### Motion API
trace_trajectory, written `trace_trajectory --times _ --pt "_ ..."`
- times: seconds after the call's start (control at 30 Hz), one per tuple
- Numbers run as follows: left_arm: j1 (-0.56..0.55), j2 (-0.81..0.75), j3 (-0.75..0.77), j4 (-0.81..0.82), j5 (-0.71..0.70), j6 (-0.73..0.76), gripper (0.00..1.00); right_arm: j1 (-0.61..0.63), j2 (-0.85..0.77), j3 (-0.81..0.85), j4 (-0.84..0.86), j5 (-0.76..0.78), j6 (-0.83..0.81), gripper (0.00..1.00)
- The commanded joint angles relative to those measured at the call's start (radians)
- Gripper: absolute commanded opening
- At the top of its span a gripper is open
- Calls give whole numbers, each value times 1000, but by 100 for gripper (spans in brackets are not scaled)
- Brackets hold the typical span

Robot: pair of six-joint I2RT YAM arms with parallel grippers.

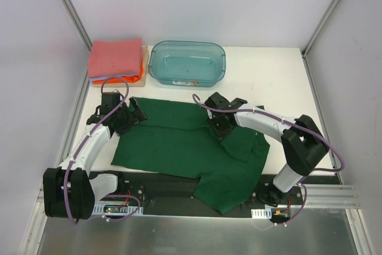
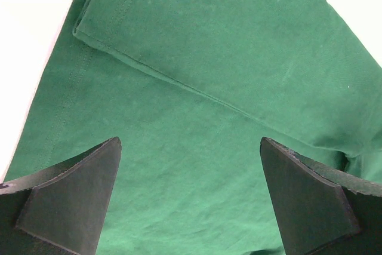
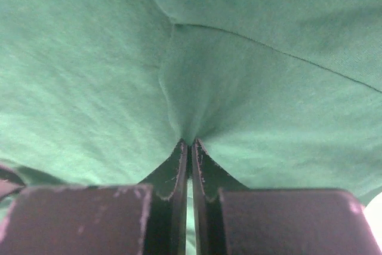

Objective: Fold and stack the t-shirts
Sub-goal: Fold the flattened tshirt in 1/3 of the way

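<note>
Since the right end effector [image 3: 191,143] pinches only a thin tuck of green t-shirt [image 1: 179,141] and the left end effector [image 2: 190,143] gapes empty, pulling could slip or skew it.

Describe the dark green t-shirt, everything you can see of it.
The dark green t-shirt is soft knit cloth with stitched hems. At its left, a hemmed flap is folded over the body. It lies spread on the white table, mostly flat, its right side bunched and folded over, its near corner draped over the black base plate. The right fingers are shut on a pinched ridge of cloth near its middle-right. The left fingers stand wide open above its left part; contact cannot be told.
</note>
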Motion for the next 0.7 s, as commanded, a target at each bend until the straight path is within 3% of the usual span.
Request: trace_trajectory --times 0.0,0.17,0.27,0.43,0.57,0.67 --pt "-1 1 20 16 -24 6 99 7 -55 88 -139 -64 127 3" --pt "-2 -2 20 18 -27 10 99 7 -67 116 -175 -151 149 6" --pt "-1 3 20 16 -24 15 99 9 -41 134 -190 -128 149 20" --pt "-1 4 25 7 -21 21 99 7 -41 145 -216 33 201 61" --pt "-2 7 25 4 -15 23 99 -7 -162 102 -187 152 242 77" --pt "-1 24 34 4 9 21 99 -79 -266 9 -135 197 331 83"
